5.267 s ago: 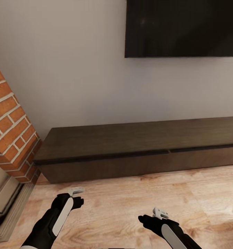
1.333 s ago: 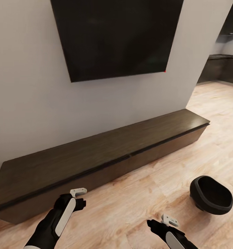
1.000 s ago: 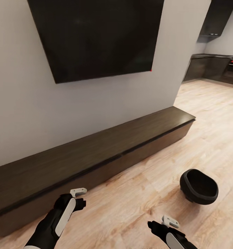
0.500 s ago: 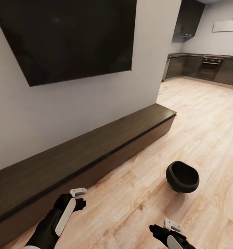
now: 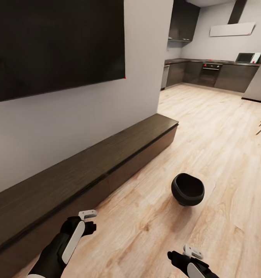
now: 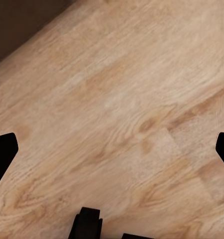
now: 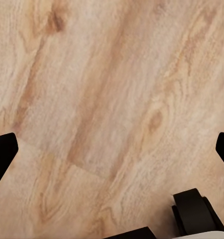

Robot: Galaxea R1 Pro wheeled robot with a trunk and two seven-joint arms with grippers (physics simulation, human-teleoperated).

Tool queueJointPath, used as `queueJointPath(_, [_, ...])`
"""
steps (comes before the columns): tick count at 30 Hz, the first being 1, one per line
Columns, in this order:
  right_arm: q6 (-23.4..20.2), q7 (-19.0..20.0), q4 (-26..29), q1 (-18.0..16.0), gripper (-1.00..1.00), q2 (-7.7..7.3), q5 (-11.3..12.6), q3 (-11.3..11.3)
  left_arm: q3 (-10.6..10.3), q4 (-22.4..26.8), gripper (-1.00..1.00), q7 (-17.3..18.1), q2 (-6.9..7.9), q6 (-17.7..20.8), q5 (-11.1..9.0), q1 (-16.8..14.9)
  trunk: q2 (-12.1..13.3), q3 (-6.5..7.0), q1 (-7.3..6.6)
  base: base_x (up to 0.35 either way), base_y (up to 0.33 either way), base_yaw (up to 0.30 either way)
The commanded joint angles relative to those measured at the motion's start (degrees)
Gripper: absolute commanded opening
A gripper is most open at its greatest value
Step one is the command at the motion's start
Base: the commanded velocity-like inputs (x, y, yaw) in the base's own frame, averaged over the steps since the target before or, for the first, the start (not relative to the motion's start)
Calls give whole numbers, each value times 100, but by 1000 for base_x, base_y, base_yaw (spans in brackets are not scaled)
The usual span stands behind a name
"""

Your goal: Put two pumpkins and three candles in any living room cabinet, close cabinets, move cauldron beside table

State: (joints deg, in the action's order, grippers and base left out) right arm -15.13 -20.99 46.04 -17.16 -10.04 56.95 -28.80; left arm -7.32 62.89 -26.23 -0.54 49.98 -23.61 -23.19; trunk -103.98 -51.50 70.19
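With both my left gripper (image 6: 112, 149) and right gripper (image 7: 112, 149) spread wide and empty, the cabinet (image 5: 87, 170) at left looks closed, so the cauldron (image 5: 187, 189), lower centre-right on bare floor, remains unplaced.

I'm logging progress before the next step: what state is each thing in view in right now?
cabinet: drawer fronts shut, top bare.
cauldron: on the wood floor, apart from the cabinet, upright.
left gripper: open, empty, over floor.
right gripper: open, empty, over floor.
wall screen: dark.
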Motion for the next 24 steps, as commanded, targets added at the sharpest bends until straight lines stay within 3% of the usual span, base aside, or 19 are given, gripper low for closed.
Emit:
queueJointPath(1, [-7, -45, 10, -7, 100, -4, 36, -30, -3, 8, 100, -58, 2, 12, -59, -1, -2, -5, 0, 0, 0, -280])
queueJointPath(6, [-7, -45, 10, -7, 100, -7, 36, -30, 2, 6, 100, -58, 2, 12, -57, -1, -2, -5, 0, 0, 0, -280])
queueJointPath(24, [-7, -48, 2, -7, 100, 11, 36, -30, -16, 5, 100, -59, 2, 12, -56, -1, 720, 318, -396, 0, 0, -280])
